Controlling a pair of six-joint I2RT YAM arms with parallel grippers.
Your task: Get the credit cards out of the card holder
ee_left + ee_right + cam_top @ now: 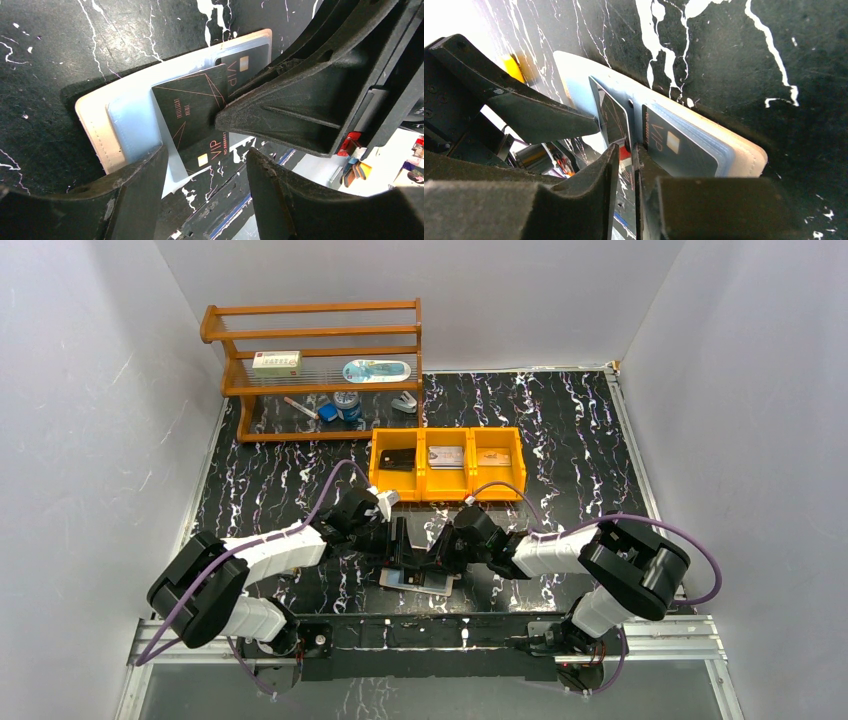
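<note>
Black card (187,105) juts from card holder (92,125) into right gripper (626,150), jaws narrow astride it, grip uncertain; left gripper (205,155) open alongside.

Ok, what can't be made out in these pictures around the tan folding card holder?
Top external: tan folding card holder mostly hidden under the left gripper and right gripper; card count unclear.
Right wrist: whether the right gripper pinches the black patterned card; its own fingers cover the contact.
Left wrist: that card's small print, too small.
</note>
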